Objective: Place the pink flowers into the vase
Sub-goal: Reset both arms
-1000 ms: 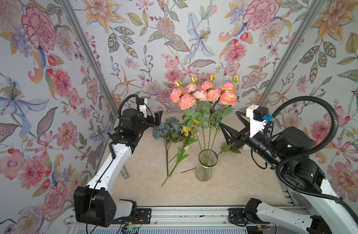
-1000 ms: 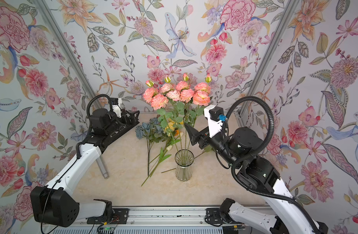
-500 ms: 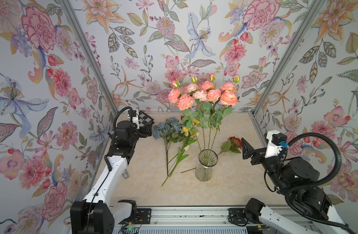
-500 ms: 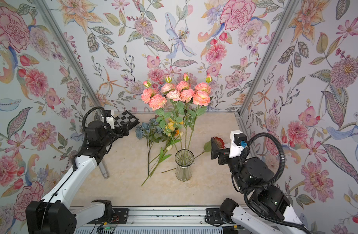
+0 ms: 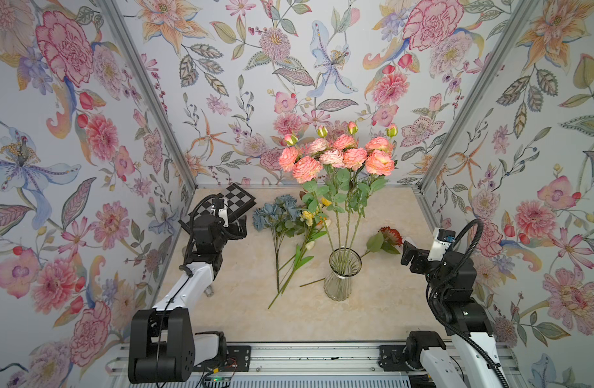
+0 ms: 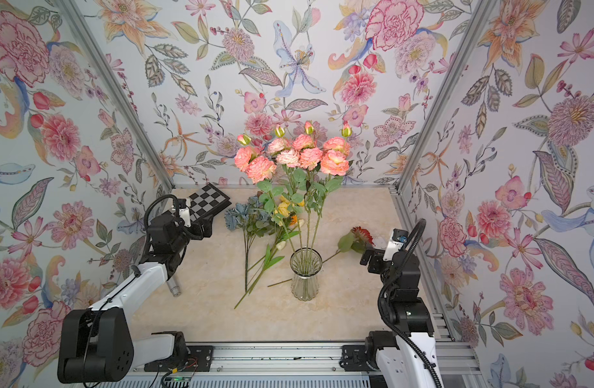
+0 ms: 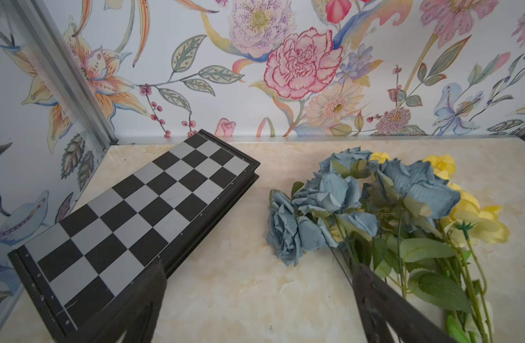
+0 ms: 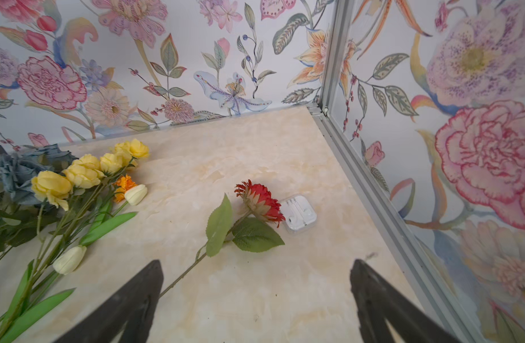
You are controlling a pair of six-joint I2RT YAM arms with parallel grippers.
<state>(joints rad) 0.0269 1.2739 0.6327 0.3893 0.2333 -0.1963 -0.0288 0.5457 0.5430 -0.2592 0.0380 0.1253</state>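
Fingers on the left gripper are sitting wide apart in the left wrist view, bases cut off. Right wrist: right gripper is gaping too, near a red flower. In both top views the pink flowers are standing in the vase around the middle of the tabletop, leaves hiding some yellow stems.

I see a chessboard in the bench's far left corner, a dusty-blue bunch overlapping yellow stems, and a red flower beside a clear earphone case.
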